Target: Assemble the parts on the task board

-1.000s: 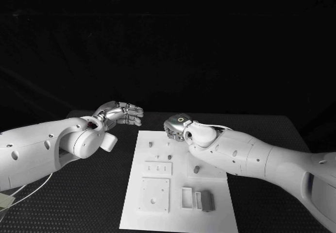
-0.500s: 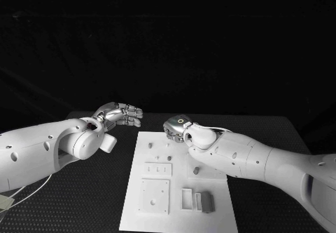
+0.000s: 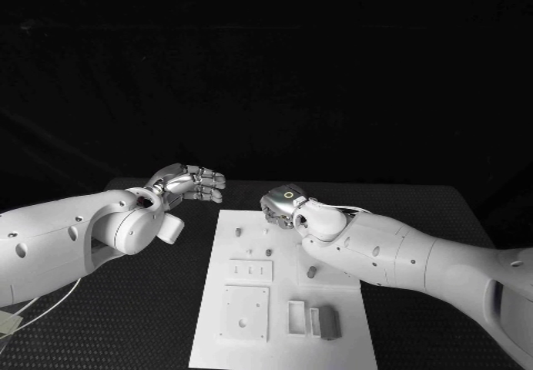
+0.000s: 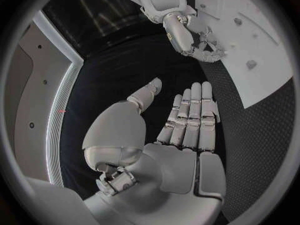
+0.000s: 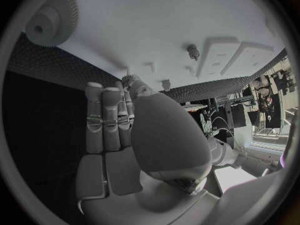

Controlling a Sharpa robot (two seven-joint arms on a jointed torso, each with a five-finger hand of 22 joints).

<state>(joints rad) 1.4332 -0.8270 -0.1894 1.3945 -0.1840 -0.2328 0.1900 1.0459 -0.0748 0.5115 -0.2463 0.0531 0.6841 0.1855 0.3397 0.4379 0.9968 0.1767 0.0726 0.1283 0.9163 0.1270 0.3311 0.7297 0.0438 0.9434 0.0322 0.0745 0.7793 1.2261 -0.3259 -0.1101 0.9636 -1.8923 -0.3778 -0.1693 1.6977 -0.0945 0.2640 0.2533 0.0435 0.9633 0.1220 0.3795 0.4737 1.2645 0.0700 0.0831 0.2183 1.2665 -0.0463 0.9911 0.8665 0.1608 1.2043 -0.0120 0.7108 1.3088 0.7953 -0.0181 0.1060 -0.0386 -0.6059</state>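
While the left hand (image 3: 189,182) hovers released beside the task board's (image 3: 278,324) far left corner, the right hand (image 3: 282,205) stays over its far edge, grasping a small gear-like part.

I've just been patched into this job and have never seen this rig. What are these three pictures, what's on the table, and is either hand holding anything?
It is a robot with two white arms ending in silver hands. One picture looks down from its head; the other two are fisheye cameras behind each wrist. On the black table lies a white board with small parts standing on it. The left hand hangs beside the board's far corner, fingers straight and together, holding nothing. The right hand is over the board's far end; its fingers are curled in, with a small gear-like part held between them and the thumb.
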